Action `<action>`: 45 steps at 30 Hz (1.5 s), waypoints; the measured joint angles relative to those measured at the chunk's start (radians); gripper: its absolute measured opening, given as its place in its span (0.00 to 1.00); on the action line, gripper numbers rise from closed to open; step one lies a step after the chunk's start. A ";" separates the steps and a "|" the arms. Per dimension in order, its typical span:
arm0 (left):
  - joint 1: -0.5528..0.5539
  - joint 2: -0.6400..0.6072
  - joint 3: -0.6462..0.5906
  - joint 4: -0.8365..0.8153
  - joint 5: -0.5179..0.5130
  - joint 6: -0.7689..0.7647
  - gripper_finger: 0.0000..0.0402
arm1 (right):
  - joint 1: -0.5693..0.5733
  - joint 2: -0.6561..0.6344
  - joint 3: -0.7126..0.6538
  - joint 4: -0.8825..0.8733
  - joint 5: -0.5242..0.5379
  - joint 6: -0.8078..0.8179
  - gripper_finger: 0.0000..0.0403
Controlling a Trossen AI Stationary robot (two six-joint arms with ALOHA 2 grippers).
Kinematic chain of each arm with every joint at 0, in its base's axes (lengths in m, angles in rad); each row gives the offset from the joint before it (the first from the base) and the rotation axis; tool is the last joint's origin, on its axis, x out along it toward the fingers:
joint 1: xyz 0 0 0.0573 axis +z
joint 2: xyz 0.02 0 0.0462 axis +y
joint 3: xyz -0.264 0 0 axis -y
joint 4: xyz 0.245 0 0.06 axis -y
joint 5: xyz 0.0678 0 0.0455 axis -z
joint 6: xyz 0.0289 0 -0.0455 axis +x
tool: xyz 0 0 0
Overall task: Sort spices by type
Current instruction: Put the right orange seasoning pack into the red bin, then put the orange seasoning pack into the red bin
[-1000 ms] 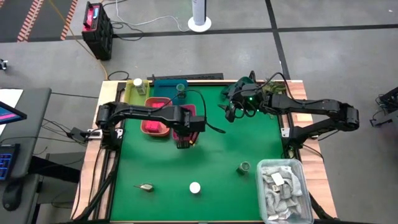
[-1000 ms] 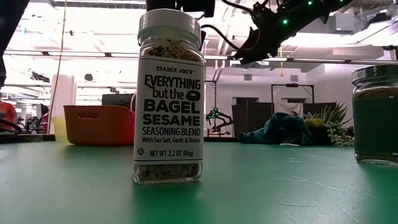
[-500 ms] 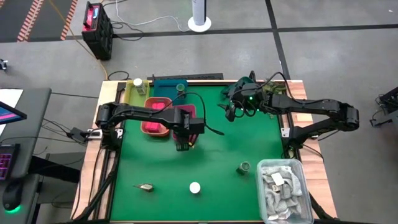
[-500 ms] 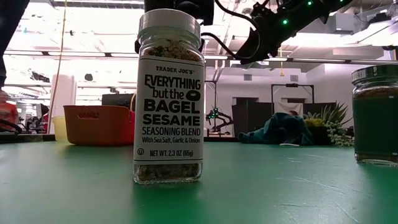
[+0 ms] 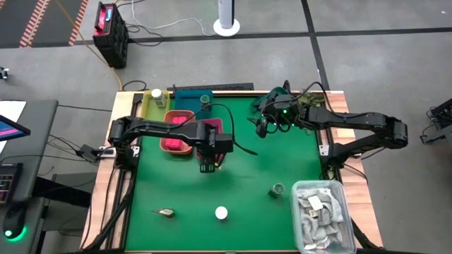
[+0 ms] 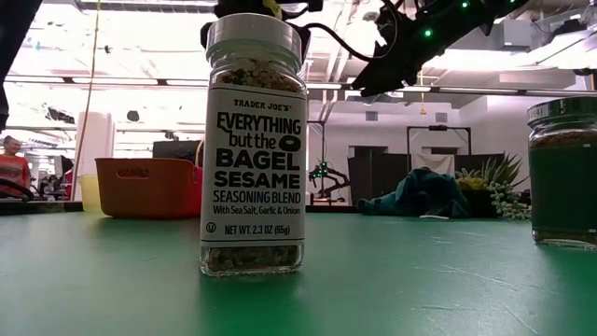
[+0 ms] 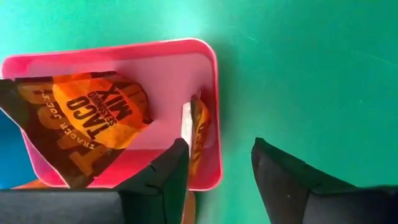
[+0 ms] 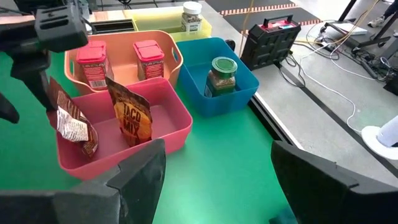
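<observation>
Left gripper [image 7: 219, 150] had backed slightly off the pink bin [image 7: 215, 93], fingers partly open, empty. Two taco sachets [image 7: 81, 124] lay inside it (drop judged complete). Right gripper [image 8: 217, 165] waited beside the bin, fingers apart, empty. Loose sachet [image 5: 166, 211] sat well apart from the bin, unsorted.

The green table [image 5: 240, 176] carries coloured bins at its far edge, a white-topped jar [image 5: 221, 212], a green-topped jar [image 5: 276, 189], a sachet [image 5: 166, 212] and a grey tub [image 5: 321, 215].
</observation>
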 joint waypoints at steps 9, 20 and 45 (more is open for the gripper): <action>-0.029 -0.011 0.076 -0.104 -0.006 -0.024 0.54 | 0.003 0.000 0.000 -0.001 0.000 -0.003 0.79; -0.128 -0.011 0.269 -0.300 -0.047 -0.078 0.57 | 0.009 0.000 0.000 -0.003 0.000 0.000 0.79; -0.761 -0.020 0.142 -0.341 0.033 -0.771 0.57 | 0.009 0.000 0.000 -0.003 0.000 0.016 0.79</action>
